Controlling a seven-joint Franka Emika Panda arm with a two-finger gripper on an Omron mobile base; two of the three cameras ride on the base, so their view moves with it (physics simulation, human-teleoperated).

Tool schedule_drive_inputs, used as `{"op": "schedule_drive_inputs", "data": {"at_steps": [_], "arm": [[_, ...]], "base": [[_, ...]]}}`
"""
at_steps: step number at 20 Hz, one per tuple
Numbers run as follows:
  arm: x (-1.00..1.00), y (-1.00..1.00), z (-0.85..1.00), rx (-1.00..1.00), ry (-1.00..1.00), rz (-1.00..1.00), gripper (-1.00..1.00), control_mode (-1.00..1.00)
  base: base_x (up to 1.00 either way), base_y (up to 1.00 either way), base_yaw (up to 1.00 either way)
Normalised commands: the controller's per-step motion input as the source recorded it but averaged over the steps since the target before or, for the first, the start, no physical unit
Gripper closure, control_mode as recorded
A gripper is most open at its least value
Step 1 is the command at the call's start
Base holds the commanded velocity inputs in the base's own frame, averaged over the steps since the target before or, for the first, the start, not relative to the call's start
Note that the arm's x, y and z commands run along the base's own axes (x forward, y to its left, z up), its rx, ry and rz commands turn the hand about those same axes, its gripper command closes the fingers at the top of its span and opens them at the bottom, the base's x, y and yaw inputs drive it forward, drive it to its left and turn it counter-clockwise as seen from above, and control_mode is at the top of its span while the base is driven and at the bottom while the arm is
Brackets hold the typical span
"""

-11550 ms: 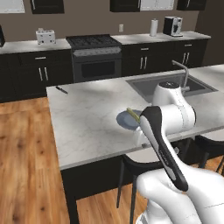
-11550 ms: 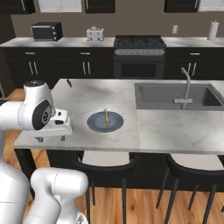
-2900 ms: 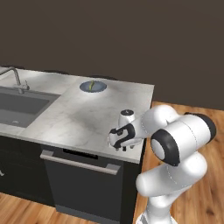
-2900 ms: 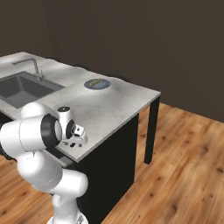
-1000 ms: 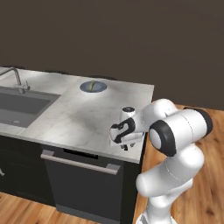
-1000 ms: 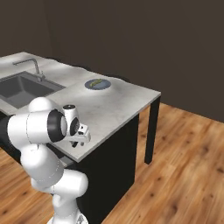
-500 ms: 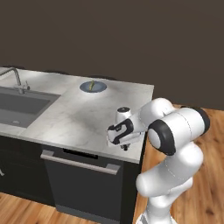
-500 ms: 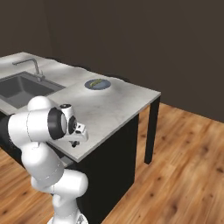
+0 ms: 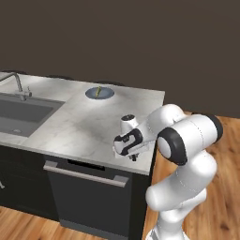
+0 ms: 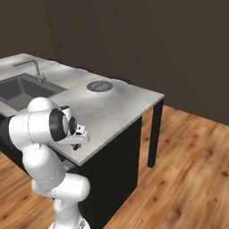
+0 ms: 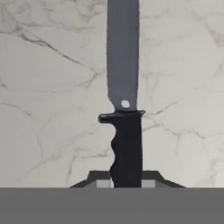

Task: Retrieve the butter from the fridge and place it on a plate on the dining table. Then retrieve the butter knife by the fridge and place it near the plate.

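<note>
Marble dining table (image 9: 89, 126) bare toward the plate (image 9: 99, 93) — seemingly unobstructed.

A plain dark wall (image 9: 140, 42) fills the upper half of the left base view, from nine o'clock round to three. Warm wooden floorboards (image 10: 188, 170) spread across the right base view from three o'clock down to six, their planks running diagonally (the grain shows knots and darker streaks). In the left base view, a black dishwasher front (image 9: 89, 201) stands at seven o'clock, with a grey bar handle (image 9: 84, 173) lying level across its top edge. Just beside it, at eight o'clock, is a dark cabinet face (image 9: 18, 183). A strip of the same floor shows at the bottom left corner.
</note>
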Motion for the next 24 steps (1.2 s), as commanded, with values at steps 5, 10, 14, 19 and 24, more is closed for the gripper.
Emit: {"op": "schedule_drive_inputs", "data": {"at_steps": [5, 10, 14, 19, 24], "arm": [[0.01, -0.1, -0.03, 0.11, -0.02, 0.0, 1.0, -1.0], [-0.13, -0.26, 0.39, 0.09, -0.1, 0.0, 1.0, -1.0], [-0.17, 0.0, 0.86, 0.0, 0.0, 0.0, 1.0, -1.0], [-0.48, 0.0, 0.96, 0.02, 0.01, 0.0, 1.0, -1.0], [-0.97, -0.06, 0.92, 0.0, 0.0, 0.0, 1.0, -1.0]], "base": [[0.0, 0.0, 0.0], [0.0, 0.0, 0.0], [0.0, 0.0, 0.0], [0.0, 0.0, 0.0], [0.0, 0.0, 0.0]]}}
